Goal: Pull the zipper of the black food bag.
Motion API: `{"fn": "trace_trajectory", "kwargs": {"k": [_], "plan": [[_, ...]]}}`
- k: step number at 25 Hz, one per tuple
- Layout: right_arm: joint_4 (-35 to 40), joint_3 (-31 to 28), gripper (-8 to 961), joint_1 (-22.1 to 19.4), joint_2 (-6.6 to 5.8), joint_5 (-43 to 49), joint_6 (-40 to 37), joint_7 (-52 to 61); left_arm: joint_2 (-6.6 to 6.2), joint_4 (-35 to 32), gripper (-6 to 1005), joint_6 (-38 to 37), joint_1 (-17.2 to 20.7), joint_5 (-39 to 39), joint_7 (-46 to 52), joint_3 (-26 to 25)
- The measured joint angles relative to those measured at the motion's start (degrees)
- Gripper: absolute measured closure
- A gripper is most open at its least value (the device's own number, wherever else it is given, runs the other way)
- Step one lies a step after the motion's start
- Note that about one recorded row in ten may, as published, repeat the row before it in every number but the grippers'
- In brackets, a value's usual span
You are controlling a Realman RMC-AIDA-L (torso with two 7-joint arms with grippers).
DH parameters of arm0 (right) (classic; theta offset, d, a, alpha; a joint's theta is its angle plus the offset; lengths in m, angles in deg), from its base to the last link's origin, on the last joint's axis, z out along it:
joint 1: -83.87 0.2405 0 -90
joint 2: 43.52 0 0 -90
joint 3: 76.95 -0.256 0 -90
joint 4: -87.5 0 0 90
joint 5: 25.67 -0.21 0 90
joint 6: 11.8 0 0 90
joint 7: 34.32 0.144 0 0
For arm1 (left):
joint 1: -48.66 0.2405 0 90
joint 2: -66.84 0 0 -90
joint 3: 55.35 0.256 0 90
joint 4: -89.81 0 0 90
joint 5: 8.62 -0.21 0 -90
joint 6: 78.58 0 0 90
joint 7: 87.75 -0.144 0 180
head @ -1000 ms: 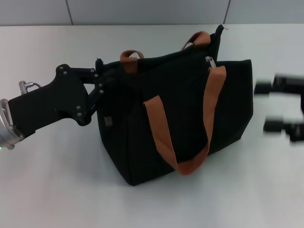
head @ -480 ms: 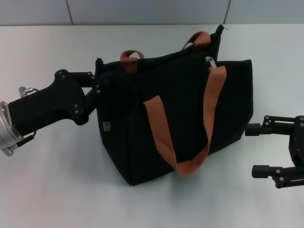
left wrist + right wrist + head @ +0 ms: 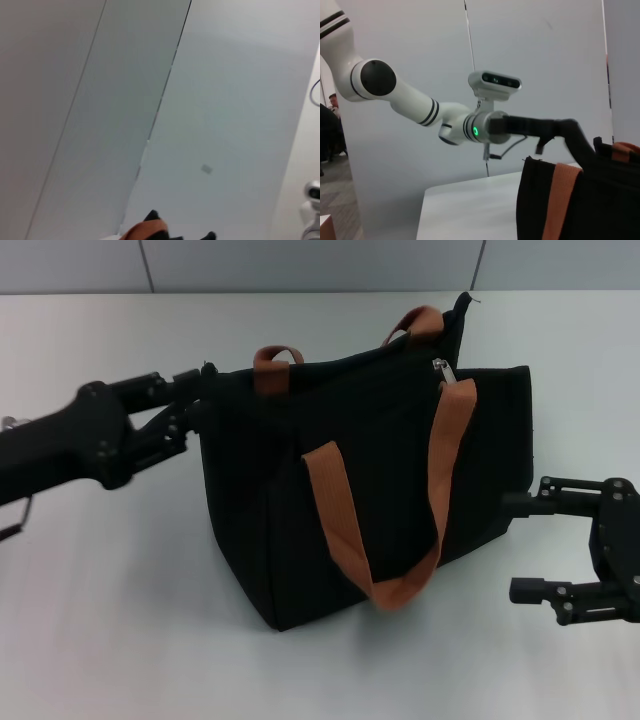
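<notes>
Since a second ago our right tool (image 3: 528, 545), wide open and empty, has neared the black food bag (image 3: 365, 490) on the counter (image 3: 120, 620); our left tool (image 3: 195, 400) presses its upper corner, grip unclear. Soft fabric sags, and the tiny silver zipper (image 3: 441, 370) sits at the top.

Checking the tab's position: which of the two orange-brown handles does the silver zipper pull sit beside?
The front handle, draped down the black food bag's near face. The zipper sits at its right upper end; the back handle stands behind.
</notes>
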Motion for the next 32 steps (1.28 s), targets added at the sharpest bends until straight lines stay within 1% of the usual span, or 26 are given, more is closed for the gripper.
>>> {"fn": "trace_trajectory", "kwargs": {"k": [1,2,5,6,8,10,11,12,13,15,16,17,18,20,21,22,23,24,25,27,28,29,30,31,32], "plan": [[-0.09,0.03,169,0.07,0.11,0.00,0.28,-0.01,-0.78,-1.62,745,-1.79,0.12,-0.01,3.20,0.01],[-0.09,0.03,169,0.07,0.11,0.00,0.28,-0.01,-0.78,-1.62,700,-1.79,0.12,-0.01,3.20,0.01],[-0.64,0.08,169,0.18,0.38,0.00,1.18,-0.07,-1.79,-3.59,565,-3.97,0.68,-0.06,6.47,-0.15],[-0.95,0.08,169,0.23,0.45,0.00,1.69,-0.09,-2.02,-3.86,520,-6.06,0.81,0.03,6.62,-0.36],[-1.07,0.09,169,0.28,0.60,0.00,1.87,-0.10,-1.96,-3.93,424,-7.46,0.83,0.14,6.13,-0.41],[-1.10,0.08,169,0.30,0.67,0.00,1.95,-0.10,-1.49,-4.06,328,-8.79,0.84,0.29,4.49,-0.30],[-1.14,0.08,169,0.32,0.98,0.00,2.16,-0.11,-0.31,-4.13,280,-9.13,0.88,0.07,1.68,0.31],[-1.14,0.08,169,0.32,0.98,0.00,2.16,-0.11,-0.31,-4.13,260,-9.13,0.88,0.07,1.68,0.31],[-1.21,0.09,169,0.32,1.30,0.00,2.61,-0.11,0.44,-4.13,240,-9.30,0.95,-0.13,-0.41,1.06],[-1.25,0.08,169,0.32,1.38,0.00,2.90,-0.11,1.54,-4.11,201,-9.73,1.11,-0.15,-3.83,3.10],[-1.77,0.09,169,0.48,1.39,0.00,3.69,-0.11,2.65,-3.92,181,-10.04,1.18,0.04,-7.18,5.76],[-2.44,0.09,169,0.80,1.39,0.00,4.07,-0.11,3.07,-3.87,161,-10.08,1.21,0.12,-8.45,6.85],[-2.44,0.09,169,0.80,1.39,0.00,4.07,-0.11,3.65,-3.76,162,-10.14,1.27,0.12,-10.36,8.72],[-3.33,0.08,169,1.16,1.38,0.25,4.32,-0.12,4.37,-3.08,164,-10.15,1.35,0.28,-14.13,12.43],[-3.58,0.10,169,1.29,1.38,0.62,4.36,-0.12,4.47,-1.83,165,-10.14,1.26,0.42,-16.71,14.63],[-3.58,0.10,169,1.29,1.38,0.62,4.36,-0.12,4.47,-1.83,165,-10.14,1.26,0.42,-16.71,14.63],[-3.63,0.13,169,1.35,1.37,0.95,4.37,-0.12,4.50,-0.07,165,-10.15,1.18,0.50,-18.89,16.30],[-3.63,0.13,169,1.35,1.37,0.95,4.37,-0.12,4.50,-0.07,165,-10.15,1.18,0.50,-18.89,16.30],[-3.68,0.21,169,1.51,1.38,2.07,4.26,-0.12,4.51,1.80,165,-9.94,1.18,0.51,-20.78,18.05],[-3.69,0.23,169,1.60,1.40,2.64,4.20,-0.12,4.51,2.61,165,-9.57,1.18,0.50,-21.53,18.90],[-3.73,0.39,169,1.76,1.70,3.70,4.24,-0.24,4.51,4.75,166,-7.36,1.22,0.31,-22.88,21.01],[-3.73,0.39,169,1.76,1.70,3.70,4.24,-0.24,4.51,4.75,166,-7.36,1.22,0.31,-22.88,21.01],[-3.84,0.67,169,1.72,1.98,4.17,4.40,-0.88,4.51,6.32,166,-3.72,1.34,0.11,-23.26,22.44],[-3.84,0.67,169,1.72,1.98,4.17,4.40,-0.88,4.51,6.32,166,-3.72,1.34,0.11,-23.26,22.44],[-4.16,0.80,169,1.61,2.07,4.29,4.44,-1.42,4.50,6.89,166,-1.09,1.51,0.11,-23.29,22.96]]}}
